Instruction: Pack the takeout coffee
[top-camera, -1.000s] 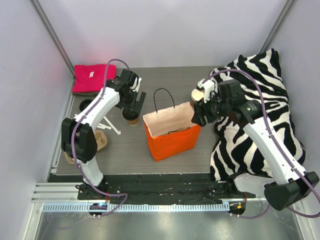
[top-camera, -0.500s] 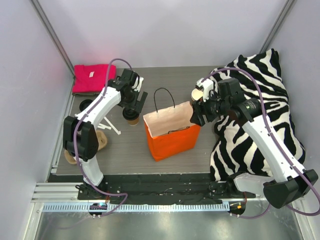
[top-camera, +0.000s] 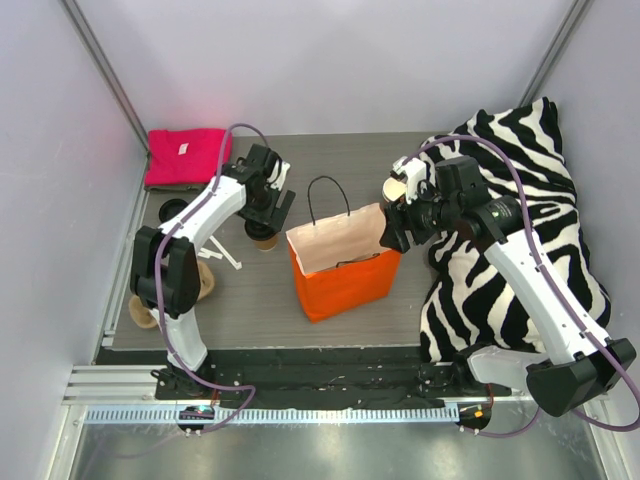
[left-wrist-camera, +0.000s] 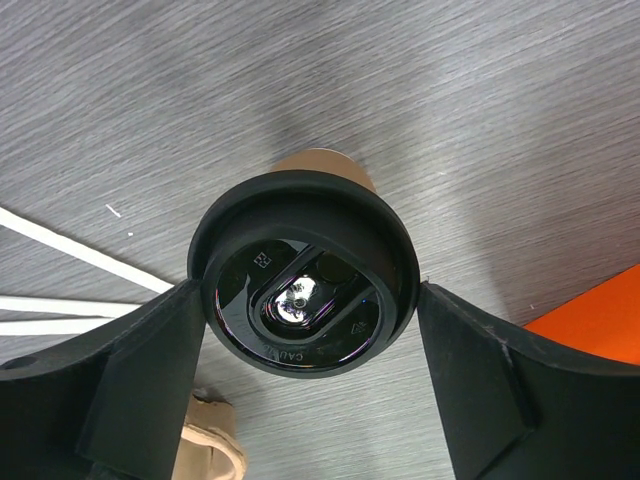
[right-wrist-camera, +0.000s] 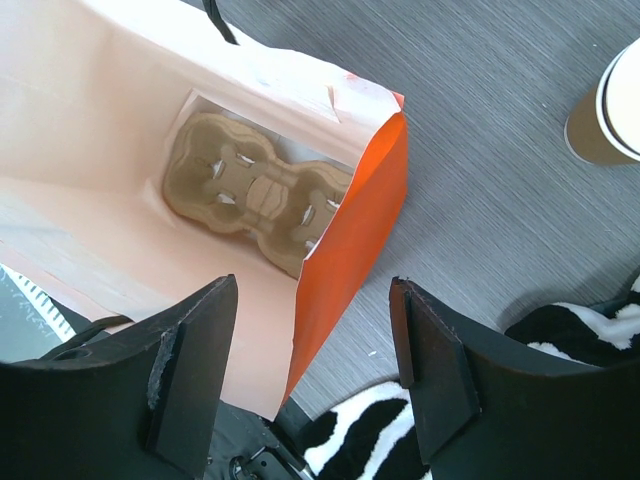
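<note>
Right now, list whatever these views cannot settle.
Takeout coffee: in the left wrist view its black lid covers nearly all the kraft wall; from above the left end effector covers most of it.
Whether the fingers touch that lid: too close to tell.
Second cup: cut by the right wrist view's edge.
Cup tray: the orange bag's wall hides one end.

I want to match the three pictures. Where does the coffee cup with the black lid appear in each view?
Top external: left of centre, coffee cup under the left end effector, left of the orange bag.
Left wrist: centre, lid toward the camera, between the fingers.
Right wrist: not in it; the white-topped cup is another.
Shared landmark: orange bag, in all three.
</note>
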